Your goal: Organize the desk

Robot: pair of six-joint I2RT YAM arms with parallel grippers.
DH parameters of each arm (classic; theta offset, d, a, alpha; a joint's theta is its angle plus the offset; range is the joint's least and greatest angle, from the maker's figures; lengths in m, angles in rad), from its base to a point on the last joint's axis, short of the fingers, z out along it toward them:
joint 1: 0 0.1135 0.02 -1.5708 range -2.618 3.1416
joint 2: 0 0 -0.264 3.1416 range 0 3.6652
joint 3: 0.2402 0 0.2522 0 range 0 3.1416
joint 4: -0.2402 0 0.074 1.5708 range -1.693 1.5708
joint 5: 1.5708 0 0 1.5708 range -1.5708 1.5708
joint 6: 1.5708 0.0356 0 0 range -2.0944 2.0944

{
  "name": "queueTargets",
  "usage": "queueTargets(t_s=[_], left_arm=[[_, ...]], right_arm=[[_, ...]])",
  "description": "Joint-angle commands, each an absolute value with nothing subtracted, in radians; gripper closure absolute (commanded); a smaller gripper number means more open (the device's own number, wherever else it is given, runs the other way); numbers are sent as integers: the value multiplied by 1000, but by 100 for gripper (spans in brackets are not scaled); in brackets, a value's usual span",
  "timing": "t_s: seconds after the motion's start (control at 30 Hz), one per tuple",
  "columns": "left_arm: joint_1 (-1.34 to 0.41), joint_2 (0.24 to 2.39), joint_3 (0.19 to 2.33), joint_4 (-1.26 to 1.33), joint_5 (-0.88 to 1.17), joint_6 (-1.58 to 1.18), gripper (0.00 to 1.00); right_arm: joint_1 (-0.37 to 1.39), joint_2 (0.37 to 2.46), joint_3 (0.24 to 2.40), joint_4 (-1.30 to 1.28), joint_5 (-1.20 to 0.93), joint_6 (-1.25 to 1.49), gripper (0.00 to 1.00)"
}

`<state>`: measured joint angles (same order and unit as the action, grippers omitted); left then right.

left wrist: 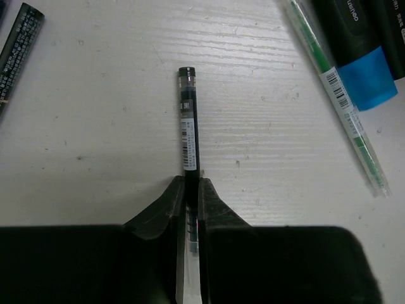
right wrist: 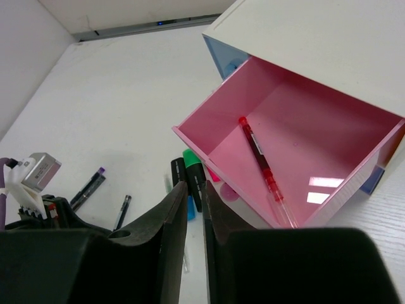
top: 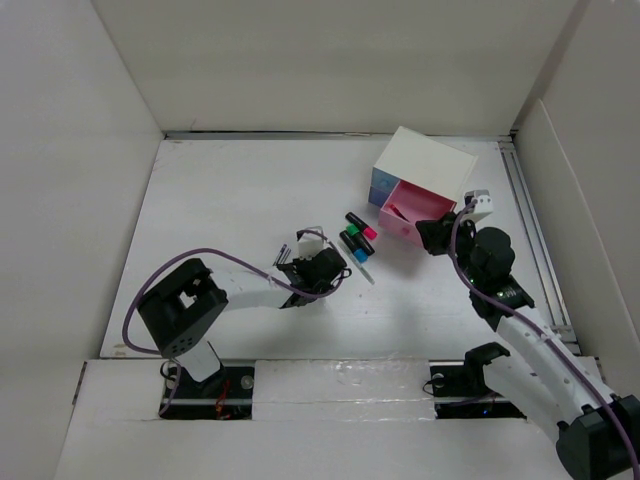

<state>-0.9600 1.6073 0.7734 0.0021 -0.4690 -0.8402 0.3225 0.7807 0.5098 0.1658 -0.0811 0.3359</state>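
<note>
left gripper (left wrist: 191, 190) clamping black pen (left wrist: 187, 120) by its end, pen lying on bench (top: 230, 190) beneath left gripper | right gripper (right wrist: 195, 191) hovering nearly closed, empty, beside pink drawer (right wrist: 297, 145) | risk: pen pivoting loose, end-only grip

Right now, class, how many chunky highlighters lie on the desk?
3, side by side on the desk just left of the open pink drawer: the pink highlighter farthest back, the green highlighter in the middle, the blue highlighter nearest. Others may hide in closed drawers.
</note>
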Motion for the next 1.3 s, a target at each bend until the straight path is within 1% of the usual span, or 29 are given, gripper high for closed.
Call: queueTargets(t_s=[0.0, 0.07, 0.17, 0.43, 0.53, 0.6, 0.73, 0.77, 0.9, 0.97, 1.0, 1.13, 1.27], left_arm=[[-959, 1635, 776, -101, -483, -834, 100], [-959, 1623, 784, -97, -474, -831, 100], [-959, 1580, 788, -91, -453, -828, 100], [-959, 1342, 819, -60, -376, -802, 100], [-959, 1275, 853, -6, -347, -779, 100], [-959, 1266, 876, 90, -324, -772, 100], [-959, 1325, 952, 282, -246, -801, 100], [-959, 1344, 963, 375, -233, -830, 100], [-948, 1486, 1049, 541, -192, -894, 100], [-937, 1581, 1156, 612, -173, -920, 100], [-937, 1610, 1157, 612, -173, -929, 100], [-937, 1750, 1307, 675, -163, -965, 100], [-937, 1854, 1384, 716, -170, -1011, 100]], right_arm=[[330, 776, 560, 215, -91, 330, 78], [330, 766, 558, 215, -81, 328, 76], [330, 758, 555, 213, -78, 330, 76], [330, 733, 552, 206, -66, 336, 76], [330, 727, 554, 202, -61, 337, 75], [330, 719, 554, 190, -42, 333, 75], [330, 675, 566, 143, -6, 328, 76], [330, 663, 563, 141, 42, 330, 75], [330, 594, 543, 127, 90, 339, 75], [330, 548, 534, 120, 118, 344, 75], [330, 548, 534, 120, 118, 344, 75], [330, 514, 526, 112, 140, 348, 75], [330, 500, 525, 103, 147, 347, 75]])
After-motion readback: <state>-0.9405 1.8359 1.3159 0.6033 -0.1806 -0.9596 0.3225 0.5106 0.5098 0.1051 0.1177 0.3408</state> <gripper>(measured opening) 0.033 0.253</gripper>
